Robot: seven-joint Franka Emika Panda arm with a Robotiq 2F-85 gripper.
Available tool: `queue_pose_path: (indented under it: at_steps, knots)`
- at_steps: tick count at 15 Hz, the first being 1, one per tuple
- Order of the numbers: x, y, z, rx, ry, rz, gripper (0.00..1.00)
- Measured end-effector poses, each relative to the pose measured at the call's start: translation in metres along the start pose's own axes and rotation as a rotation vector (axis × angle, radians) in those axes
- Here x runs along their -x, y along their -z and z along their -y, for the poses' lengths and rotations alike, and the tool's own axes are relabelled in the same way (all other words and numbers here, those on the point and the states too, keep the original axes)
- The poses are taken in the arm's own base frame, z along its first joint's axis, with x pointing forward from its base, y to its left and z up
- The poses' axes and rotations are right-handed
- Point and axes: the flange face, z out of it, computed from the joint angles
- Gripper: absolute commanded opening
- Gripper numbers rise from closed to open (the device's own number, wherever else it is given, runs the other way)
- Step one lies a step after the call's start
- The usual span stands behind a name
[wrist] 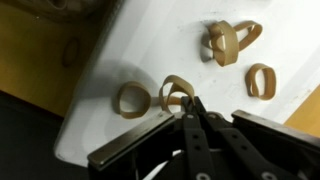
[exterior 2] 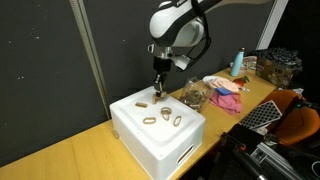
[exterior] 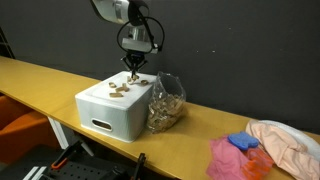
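Gripper closed, tips pinching a tan band that sits on top of the white box near its edge, other bands spread over the box top, clear bag just beside the box on the desk.

Long yellow wooden table taken as landmark, spanning both exterior views, top faintly glossy. Behind table: matte black backdrop filling whole rear. Grey vertical post against backdrop, behind table. Under table front edge: orange shape, too cropped to name; black gear below it, cut by frame. Near table end: orange seat. Light soft, even, shadows weak; floor hidden
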Motion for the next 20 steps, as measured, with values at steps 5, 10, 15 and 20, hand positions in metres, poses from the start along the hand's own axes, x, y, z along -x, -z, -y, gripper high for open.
queue_pose_path:
  at_steps: [5, 10, 15, 20]
  knots:
    - [0.012, 0.056, -0.020, 0.093, -0.068, -0.036, 0.00]
    - [0.059, 0.106, -0.043, 0.159, -0.213, -0.004, 0.00]
    - [0.128, 0.130, -0.046, 0.159, -0.382, 0.045, 0.00]
    - [0.173, 0.125, -0.067, 0.149, -0.509, 0.053, 0.00]
